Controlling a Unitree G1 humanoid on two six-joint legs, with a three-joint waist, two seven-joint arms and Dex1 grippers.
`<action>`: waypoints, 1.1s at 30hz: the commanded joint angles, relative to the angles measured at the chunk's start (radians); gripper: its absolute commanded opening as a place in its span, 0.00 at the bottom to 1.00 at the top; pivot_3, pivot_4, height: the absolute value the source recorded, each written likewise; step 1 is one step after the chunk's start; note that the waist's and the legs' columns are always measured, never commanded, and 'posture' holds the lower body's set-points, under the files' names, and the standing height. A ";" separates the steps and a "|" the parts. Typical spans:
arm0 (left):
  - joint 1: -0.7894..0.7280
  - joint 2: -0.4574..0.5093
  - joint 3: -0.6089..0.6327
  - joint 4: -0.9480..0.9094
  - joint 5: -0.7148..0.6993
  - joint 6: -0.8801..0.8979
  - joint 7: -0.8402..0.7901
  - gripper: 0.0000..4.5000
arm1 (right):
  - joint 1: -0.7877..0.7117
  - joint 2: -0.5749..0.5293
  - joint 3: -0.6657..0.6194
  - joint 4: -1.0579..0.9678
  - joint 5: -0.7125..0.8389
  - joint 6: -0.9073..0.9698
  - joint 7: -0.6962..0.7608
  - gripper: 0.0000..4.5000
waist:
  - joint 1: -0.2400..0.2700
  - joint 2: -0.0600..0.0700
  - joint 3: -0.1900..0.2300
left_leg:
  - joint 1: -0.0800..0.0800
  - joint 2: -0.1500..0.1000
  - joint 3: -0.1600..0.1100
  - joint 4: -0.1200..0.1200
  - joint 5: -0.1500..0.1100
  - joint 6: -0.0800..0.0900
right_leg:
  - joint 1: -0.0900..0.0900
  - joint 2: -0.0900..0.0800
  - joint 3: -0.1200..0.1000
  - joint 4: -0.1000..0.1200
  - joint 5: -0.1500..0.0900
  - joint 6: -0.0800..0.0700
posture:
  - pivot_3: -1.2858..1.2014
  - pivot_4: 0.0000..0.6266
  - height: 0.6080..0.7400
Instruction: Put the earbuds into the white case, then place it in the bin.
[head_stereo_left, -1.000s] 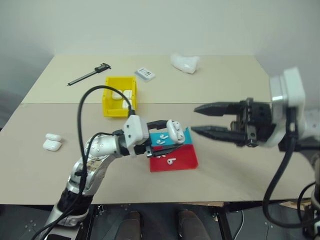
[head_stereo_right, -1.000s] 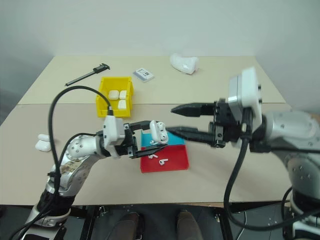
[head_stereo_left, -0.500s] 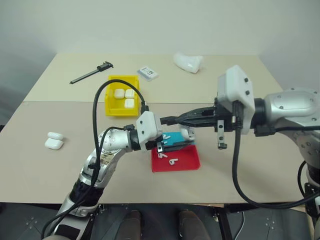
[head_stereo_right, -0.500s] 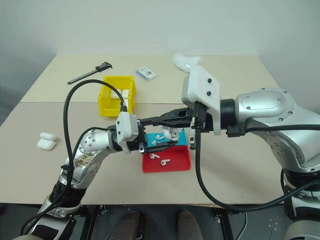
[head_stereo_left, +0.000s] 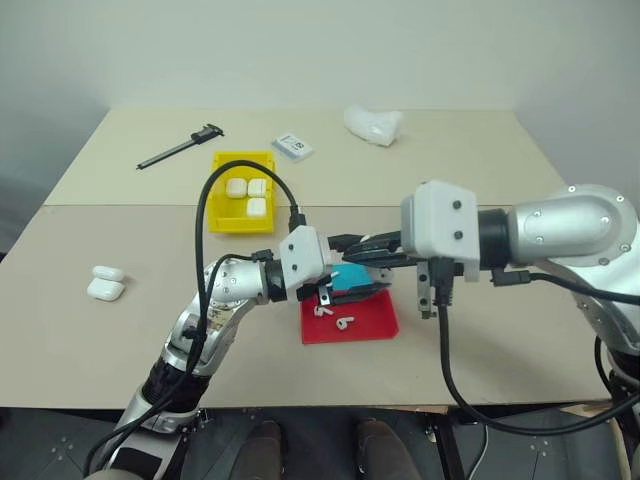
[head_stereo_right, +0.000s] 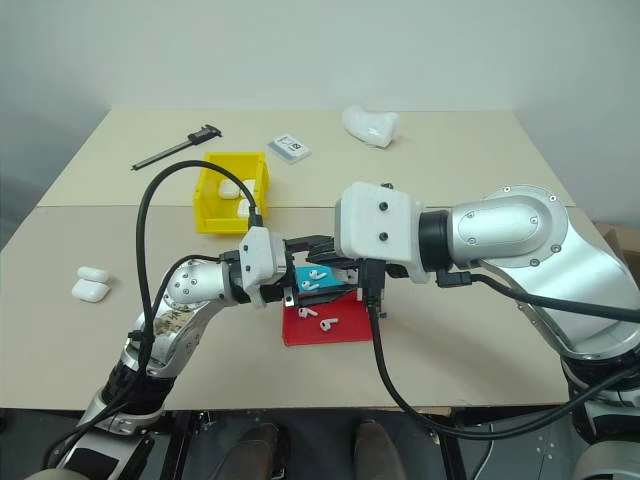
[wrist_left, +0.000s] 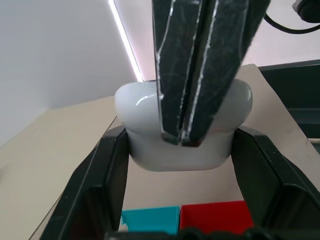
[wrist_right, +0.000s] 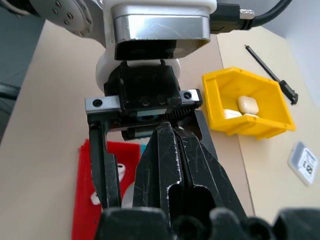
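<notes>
The white case hangs just above the red and blue tray, and my left gripper is shut on it, one finger on each side. My right gripper is shut, and its closed fingertips rest against the top of the case. Loose earbuds lie on the tray below, two on the red part and others on the blue part. The yellow bin stands behind and to the left, with several white cases inside.
One more white case lies open at the table's left. A black caliper, a printed white card and a lumpy white wad sit along the back. My left arm's black cable loops in front of the bin.
My right gripper, open and off to the right a second ago, has shut and swung left and down onto the case. The left gripper has kept the case where it was.
</notes>
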 joint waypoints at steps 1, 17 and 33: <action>-0.009 -0.002 0.043 -0.057 -0.038 -0.027 0.001 0.62 | 0.012 -0.027 -0.012 0.030 -0.039 -0.003 0.021 0.01 | 0.000 0.000 0.000 | 0.000 0.000 0.000 0.000 0.000 0.000 | 0.000 0.000 0.000 0.000 0.000 0.000 | 0.52 0.24 1.00; 0.031 -0.035 0.206 -0.079 -0.130 -0.029 0.109 0.62 | 0.005 0.084 -0.356 0.095 0.175 0.012 -0.049 0.01 | 0.001 0.000 0.000 | 0.000 0.000 0.000 0.000 0.000 0.000 | 0.000 0.000 0.000 0.000 0.000 0.000 | 0.52 0.24 1.00; -0.339 -0.023 0.337 0.558 0.301 0.037 0.769 0.62 | 0.348 0.110 -0.301 0.086 0.016 -0.002 -0.228 0.01 | 0.000 -0.001 0.000 | -0.002 -0.001 -0.001 0.004 0.000 0.000 | 0.001 0.000 0.000 0.001 0.002 0.002 | 0.52 0.24 1.00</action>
